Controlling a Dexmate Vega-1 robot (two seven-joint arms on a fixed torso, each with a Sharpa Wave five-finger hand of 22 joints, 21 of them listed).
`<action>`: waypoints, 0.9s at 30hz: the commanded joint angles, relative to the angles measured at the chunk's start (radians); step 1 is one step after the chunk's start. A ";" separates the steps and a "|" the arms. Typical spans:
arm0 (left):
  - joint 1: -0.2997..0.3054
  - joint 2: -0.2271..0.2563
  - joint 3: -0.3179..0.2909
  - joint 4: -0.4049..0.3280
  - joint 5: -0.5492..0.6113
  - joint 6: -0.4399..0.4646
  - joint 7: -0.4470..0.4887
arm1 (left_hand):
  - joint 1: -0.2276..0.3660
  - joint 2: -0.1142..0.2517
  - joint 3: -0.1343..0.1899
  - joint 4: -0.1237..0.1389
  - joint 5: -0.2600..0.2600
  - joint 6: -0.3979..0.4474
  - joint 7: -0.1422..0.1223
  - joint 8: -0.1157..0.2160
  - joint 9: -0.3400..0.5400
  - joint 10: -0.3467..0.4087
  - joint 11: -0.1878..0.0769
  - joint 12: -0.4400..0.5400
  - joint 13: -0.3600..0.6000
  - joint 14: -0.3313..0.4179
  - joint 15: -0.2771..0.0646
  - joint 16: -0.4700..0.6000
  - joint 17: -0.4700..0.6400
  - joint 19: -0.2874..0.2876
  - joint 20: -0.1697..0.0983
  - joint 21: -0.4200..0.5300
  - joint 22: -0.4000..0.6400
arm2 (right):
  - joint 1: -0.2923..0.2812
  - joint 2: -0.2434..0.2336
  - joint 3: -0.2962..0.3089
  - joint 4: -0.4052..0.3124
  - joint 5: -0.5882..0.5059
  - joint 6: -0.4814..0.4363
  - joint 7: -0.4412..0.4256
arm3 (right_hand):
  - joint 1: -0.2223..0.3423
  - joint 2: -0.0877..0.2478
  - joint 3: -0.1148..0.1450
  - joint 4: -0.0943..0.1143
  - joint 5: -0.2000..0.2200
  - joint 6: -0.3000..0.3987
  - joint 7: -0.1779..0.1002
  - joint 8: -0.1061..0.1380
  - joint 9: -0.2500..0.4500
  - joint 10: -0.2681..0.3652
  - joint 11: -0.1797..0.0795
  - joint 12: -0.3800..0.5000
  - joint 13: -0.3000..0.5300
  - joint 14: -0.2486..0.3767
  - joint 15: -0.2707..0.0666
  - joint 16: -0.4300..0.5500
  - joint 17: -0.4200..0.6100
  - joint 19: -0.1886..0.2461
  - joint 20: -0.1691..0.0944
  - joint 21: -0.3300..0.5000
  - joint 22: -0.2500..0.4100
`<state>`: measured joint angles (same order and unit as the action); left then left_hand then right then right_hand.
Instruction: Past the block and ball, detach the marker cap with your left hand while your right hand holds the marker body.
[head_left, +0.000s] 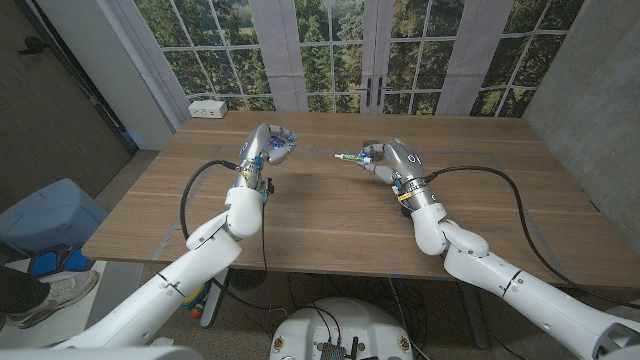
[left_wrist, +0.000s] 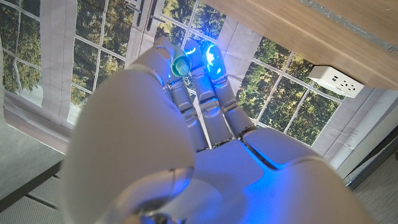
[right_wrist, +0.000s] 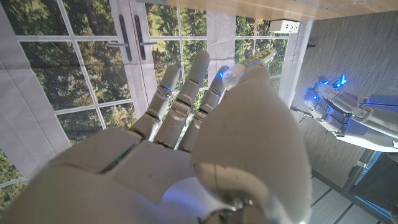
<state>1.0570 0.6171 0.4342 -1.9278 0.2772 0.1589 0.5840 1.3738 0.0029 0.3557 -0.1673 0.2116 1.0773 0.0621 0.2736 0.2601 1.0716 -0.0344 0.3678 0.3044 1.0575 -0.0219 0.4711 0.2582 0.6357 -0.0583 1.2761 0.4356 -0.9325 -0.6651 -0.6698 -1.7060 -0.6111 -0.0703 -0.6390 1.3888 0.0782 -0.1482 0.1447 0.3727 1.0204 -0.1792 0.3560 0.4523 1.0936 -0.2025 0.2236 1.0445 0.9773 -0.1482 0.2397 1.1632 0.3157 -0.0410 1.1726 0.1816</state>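
Marker body juts from the right robot hand, which grips it over the tabletop. Well apart, the left robot hand pinches the small green cap at its fingertips.

A wooden table fills the middle of the frame; a white power strip sits at its upper-left corner.

The worktop is seen as matt, grained wood. Both hands, left and right, are cased in smooth, glossy white plastic, with greyer segmented fingers. The marker looks like smooth plastic
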 joint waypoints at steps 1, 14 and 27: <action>0.001 0.024 0.022 -0.017 0.016 0.086 -0.021 | 0.008 0.018 0.001 0.000 0.002 0.002 -0.003 -0.002 -0.001 0.036 -0.035 -0.003 0.031 0.156 -0.219 0.006 0.003 -0.006 -0.129 0.009 -0.001 | -0.004 0.003 0.008 0.007 0.068 -0.005 0.082 | 0.085 0.088 0.004 0.000 -0.003 0.009 -0.003 0.006 0.005 0.014 -0.005 0.005 0.005 0.001 -0.082 0.000 0.002 -0.003 -0.153 0.001 0.001; -0.002 0.031 0.040 0.012 -0.002 0.089 -0.021 | 0.007 0.018 0.001 -0.001 0.001 0.001 -0.005 -0.006 -0.001 0.036 -0.036 -0.008 0.031 0.155 -0.219 0.004 0.004 -0.012 -0.129 0.017 -0.008 | -0.004 0.009 0.011 0.021 0.128 -0.010 0.129 | 0.087 0.087 0.005 -0.002 -0.005 0.010 0.000 0.005 0.003 0.012 -0.005 0.003 0.003 0.000 -0.082 0.000 0.003 -0.001 -0.152 0.000 0.001; -0.006 0.016 0.043 0.086 -0.075 0.043 -0.021 | 0.006 0.020 0.001 -0.001 -0.001 -0.001 -0.004 -0.012 -0.002 0.035 -0.035 -0.015 0.031 0.152 -0.219 -0.003 0.001 -0.020 -0.128 0.027 -0.018 | 0.017 0.024 -0.001 0.047 0.180 -0.026 0.183 | 0.087 0.087 0.006 -0.002 -0.007 0.009 0.001 0.005 0.005 0.012 -0.005 0.004 0.004 -0.002 -0.082 0.000 0.003 0.000 -0.153 -0.003 0.001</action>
<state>1.0573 0.6390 0.4702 -1.8905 0.2474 0.2255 0.5653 1.3700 0.0069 0.3531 -0.1674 0.2106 1.0773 0.0622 0.2660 0.2553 1.0717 -0.0344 0.3550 0.3268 1.0576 -0.0218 0.4644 0.2580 0.6200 -0.0579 1.2955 0.4171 -0.9320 -0.6541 -0.6607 -1.6807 -0.4733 -0.0841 -0.4988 1.3888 0.0782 -0.1457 0.1419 0.3645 1.0202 -0.1793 0.3538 0.4536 1.0936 -0.2025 0.2205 1.0454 0.9773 -0.1482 0.2397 1.1646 0.3157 -0.0410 1.1726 0.1816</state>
